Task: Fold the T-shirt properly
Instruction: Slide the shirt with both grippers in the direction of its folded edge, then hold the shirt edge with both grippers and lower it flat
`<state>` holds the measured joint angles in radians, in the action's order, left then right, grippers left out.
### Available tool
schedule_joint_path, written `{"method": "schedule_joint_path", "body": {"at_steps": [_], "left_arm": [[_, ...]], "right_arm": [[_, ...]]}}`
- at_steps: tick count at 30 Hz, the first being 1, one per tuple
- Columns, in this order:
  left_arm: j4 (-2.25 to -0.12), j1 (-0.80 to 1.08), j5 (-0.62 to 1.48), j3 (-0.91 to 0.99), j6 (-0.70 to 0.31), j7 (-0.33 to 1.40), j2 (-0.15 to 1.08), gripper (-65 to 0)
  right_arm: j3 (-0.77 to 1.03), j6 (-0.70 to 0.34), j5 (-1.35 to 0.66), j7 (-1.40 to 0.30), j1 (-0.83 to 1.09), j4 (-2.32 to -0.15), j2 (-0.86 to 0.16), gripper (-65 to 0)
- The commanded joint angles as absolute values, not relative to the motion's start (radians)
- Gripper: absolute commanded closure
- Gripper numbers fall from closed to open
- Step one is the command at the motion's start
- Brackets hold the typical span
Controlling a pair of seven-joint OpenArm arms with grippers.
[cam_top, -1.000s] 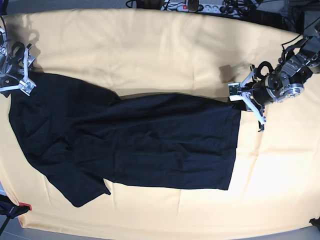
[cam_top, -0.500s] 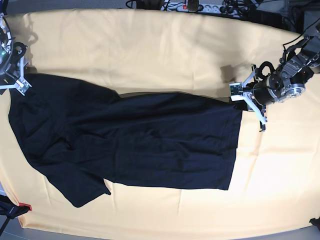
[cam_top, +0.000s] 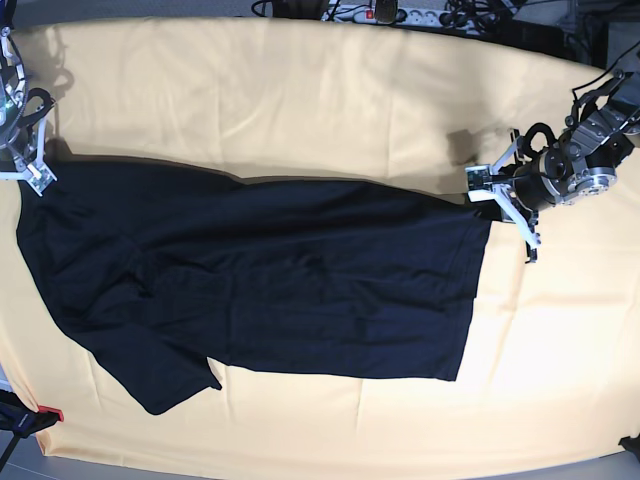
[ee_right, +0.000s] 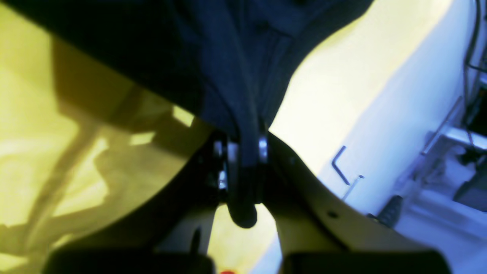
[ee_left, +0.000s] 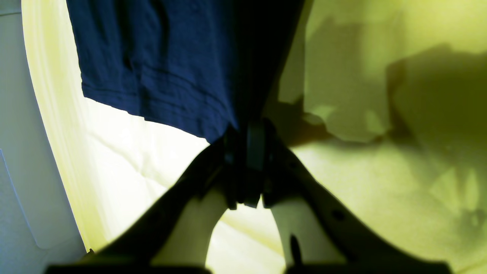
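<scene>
The black T-shirt (cam_top: pixel 260 280) lies spread across the yellow tablecloth, hem to the right, sleeves and collar end to the left. My left gripper (cam_top: pixel 492 203) is shut on the upper hem corner; in the left wrist view the pads (ee_left: pixel 245 167) pinch the navy fabric (ee_left: pixel 159 68). My right gripper (cam_top: pixel 28 172) is shut on the shirt's upper left corner; in the right wrist view a bunched fold (ee_right: pixel 243 125) runs between its jaws. The top edge is stretched between the two grippers and slightly lifted.
The yellow tablecloth (cam_top: pixel 300 90) covers the table. Cables and a power strip (cam_top: pixel 400 12) lie beyond the far edge. A red-tipped object (cam_top: pixel 40 415) sits at the near left corner. The table's left edge is close to my right gripper.
Both grippers have moved outward, the right one to the left and the left one to the right, pulling the shirt's top edge straighter and tauter.
</scene>
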<state>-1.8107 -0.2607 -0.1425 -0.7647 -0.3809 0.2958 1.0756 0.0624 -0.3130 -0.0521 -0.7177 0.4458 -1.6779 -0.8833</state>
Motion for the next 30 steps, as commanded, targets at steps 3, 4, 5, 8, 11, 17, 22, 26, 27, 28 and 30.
{"method": "schedule_joint_path", "body": {"at_steps": [3, 4, 5, 8, 11, 17, 22, 26, 27, 28, 30], "left_arm": [[-1.851, -0.28, -0.139, -0.754, -0.371, 0.293, 1.104, 0.0], [-1.861, -0.28, -0.122, -0.754, -0.381, 0.292, 1.112, 0.0], [-1.872, -0.28, -0.103, -0.754, -0.398, 0.292, 1.123, 0.0], [-1.9, -0.28, -0.087, -0.754, -0.448, 0.292, 1.162, 0.0], [-1.911, -0.28, -0.068, -0.754, -0.456, 0.292, 1.199, 0.0], [-1.911, -0.279, -0.065, -0.754, -0.457, 0.292, 1.242, 0.0], [-1.912, -0.277, -0.004, -0.754, -0.568, 0.292, 1.25, 0.0], [-1.912, -0.277, 0.042, -0.754, -0.698, 0.296, 1.253, 0.0], [-1.912, -0.277, 0.048, -0.754, -0.698, 0.296, 1.259, 0.0], [-1.912, -0.277, 0.064, -0.754, -0.698, 0.296, 1.27, 0.0], [-1.914, -0.274, 0.098, -0.754, -0.698, 0.295, 1.298, 0.0]], "right_arm": [[0.074, -0.294, 0.002, -0.748, 0.437, -1.686, -0.912, 0.0], [0.074, -0.295, 0.005, -0.755, 0.438, -1.686, -0.912, 0.0], [0.074, -0.297, 0.004, -0.762, 0.438, -1.686, -0.912, 0.0], [0.074, -0.347, 0.004, -0.785, 0.438, -1.686, -0.915, 0.0], [0.074, -0.37, -0.004, -0.799, 0.438, -1.686, -0.927, 0.0], [0.074, -0.411, -0.095, -0.809, 0.438, -1.686, -1.0, 0.0], [0.074, -0.474, -0.163, -0.875, 0.441, -1.686, -1.016, 0.0], [0.074, -0.495, -0.236, -0.9, 0.458, -1.686, -1.016, 0.0], [0.074, -0.503, -0.234, -0.903, 0.471, -1.686, -1.017, 0.0], [0.074, -0.506, -0.229, -0.908, 0.485, -1.686, -1.017, 0.0], [0.074, -0.517, -0.229, -0.934, 0.514, -1.686, -1.018, 0.0]]}}
